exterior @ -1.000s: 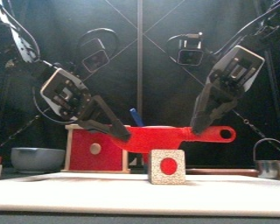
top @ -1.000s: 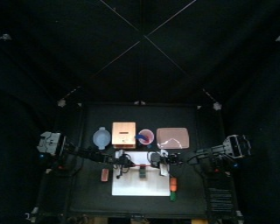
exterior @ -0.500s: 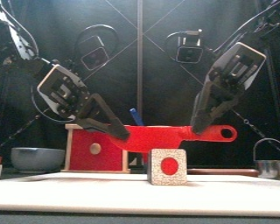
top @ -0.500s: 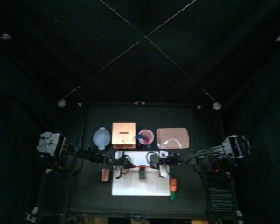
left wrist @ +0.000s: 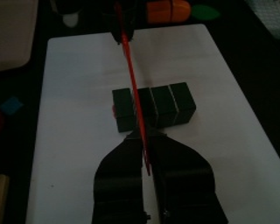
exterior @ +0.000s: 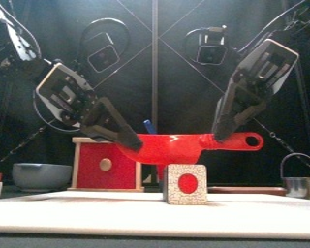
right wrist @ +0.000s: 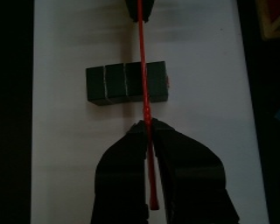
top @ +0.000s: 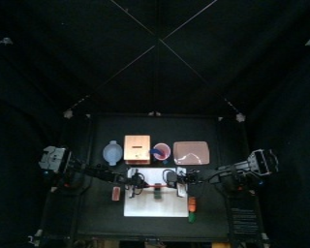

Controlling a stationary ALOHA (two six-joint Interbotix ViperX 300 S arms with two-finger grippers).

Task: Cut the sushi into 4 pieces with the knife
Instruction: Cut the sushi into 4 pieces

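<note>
Board edge first: white cutting board (exterior: 67, 208) fills the near table, with the sushi roll (exterior: 185, 184) on it, end-on to the front camera. Red knife (exterior: 177, 147) hangs level just above the roll, apparently not touching. Left gripper (exterior: 123, 143) is clamped on the blade end and right gripper (exterior: 223, 134) on the handle end, both sets of jaws closed tight on it. Wrist views put the blade over the seam between one end block and the other three; that end block sits slightly out of line. Judged step: first of three cuts, blade aligned, press not yet finished. Next move calls for both arms lowering evenly, keeping the blade square to the seam so the roll does not skid. Behind stand wooden box (exterior: 104, 165), blue-grey bowl (exterior: 39, 175) and metal pail (exterior: 300, 174).
</note>
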